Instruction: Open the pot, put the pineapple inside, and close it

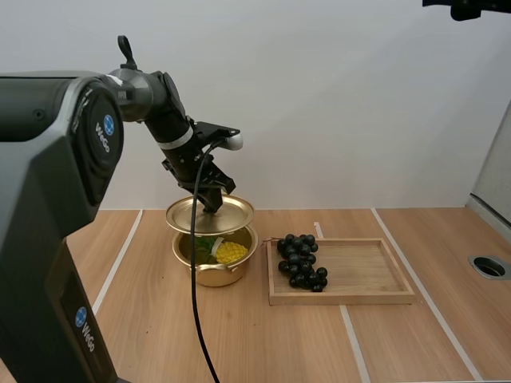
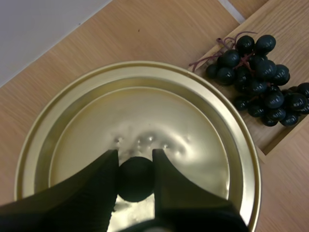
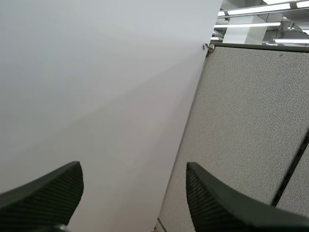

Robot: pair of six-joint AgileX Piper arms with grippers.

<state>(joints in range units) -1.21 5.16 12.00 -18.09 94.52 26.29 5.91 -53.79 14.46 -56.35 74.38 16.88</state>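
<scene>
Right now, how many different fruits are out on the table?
2. A pineapple lies in the pot under the raised lid; a bunch of grapes sits at the wooden tray's end nearest the pot. The lid may hide more.

High view: the lid (image 1: 210, 214) overhangs the pot (image 1: 214, 271), hiding the rear of its mouth and part of the pineapple (image 1: 231, 253). Left wrist view: my left gripper (image 2: 136, 154) covers both sides of the knob (image 2: 136, 181); part of the lid's rim, the grapes (image 2: 260, 82) and the tray (image 2: 285, 24) run past the edge.
</scene>
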